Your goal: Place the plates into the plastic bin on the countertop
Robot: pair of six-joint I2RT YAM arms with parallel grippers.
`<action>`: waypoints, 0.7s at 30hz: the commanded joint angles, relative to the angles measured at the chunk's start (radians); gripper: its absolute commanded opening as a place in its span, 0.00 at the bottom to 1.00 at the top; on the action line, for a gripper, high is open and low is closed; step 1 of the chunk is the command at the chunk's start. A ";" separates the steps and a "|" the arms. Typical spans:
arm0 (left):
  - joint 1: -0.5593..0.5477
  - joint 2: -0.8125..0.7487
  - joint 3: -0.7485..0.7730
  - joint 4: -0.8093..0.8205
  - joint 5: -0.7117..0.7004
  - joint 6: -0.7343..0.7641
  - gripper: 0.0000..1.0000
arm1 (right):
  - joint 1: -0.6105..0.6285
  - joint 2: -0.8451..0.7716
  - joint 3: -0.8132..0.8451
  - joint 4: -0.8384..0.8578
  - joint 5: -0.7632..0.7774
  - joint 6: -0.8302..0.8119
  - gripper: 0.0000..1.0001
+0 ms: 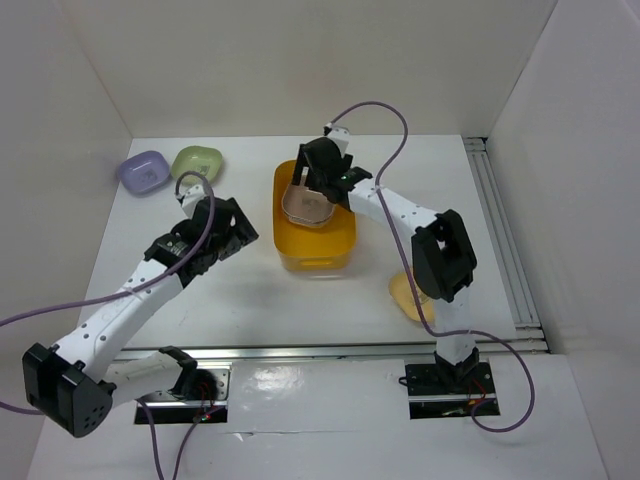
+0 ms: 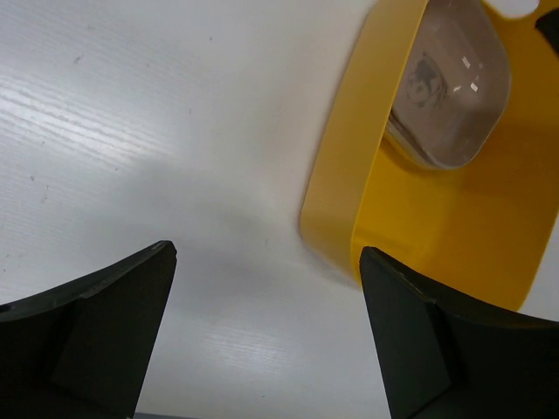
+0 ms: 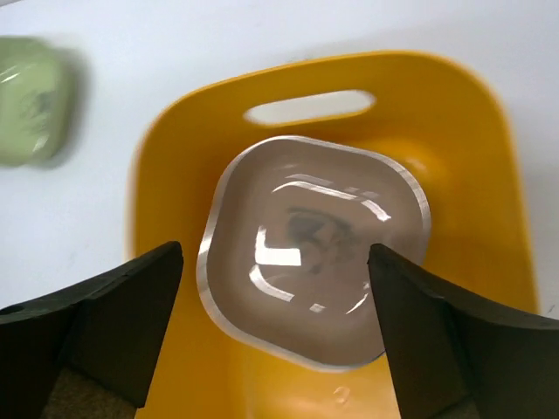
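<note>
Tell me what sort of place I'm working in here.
Probably a lab test cell rather than a real kitchen: plain white walls box in a white countertop, metal rails edge it, and two robot arms are mounted at its near side.

White arm links [image 1: 110, 320], black joint housings [image 1: 445, 255], looping purple cables [image 1: 375, 104] — matte black wedge-shaped pincer fingers [image 3: 113, 323], black base plates [image 1: 445, 385]
</note>
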 commanded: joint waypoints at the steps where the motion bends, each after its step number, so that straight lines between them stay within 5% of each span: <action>1: 0.040 0.038 0.094 0.018 -0.037 -0.048 1.00 | 0.071 -0.182 0.051 0.108 -0.023 -0.095 0.95; 11: 0.316 0.444 0.301 0.167 0.013 0.044 1.00 | 0.071 -0.625 -0.349 0.180 -0.188 -0.283 0.99; 16: 0.405 0.862 0.665 0.132 0.159 0.188 1.00 | 0.062 -0.765 -0.606 0.232 -0.323 -0.287 0.99; 21: 0.425 1.067 0.922 0.149 0.178 0.420 1.00 | 0.085 -0.788 -0.768 0.326 -0.412 -0.236 0.99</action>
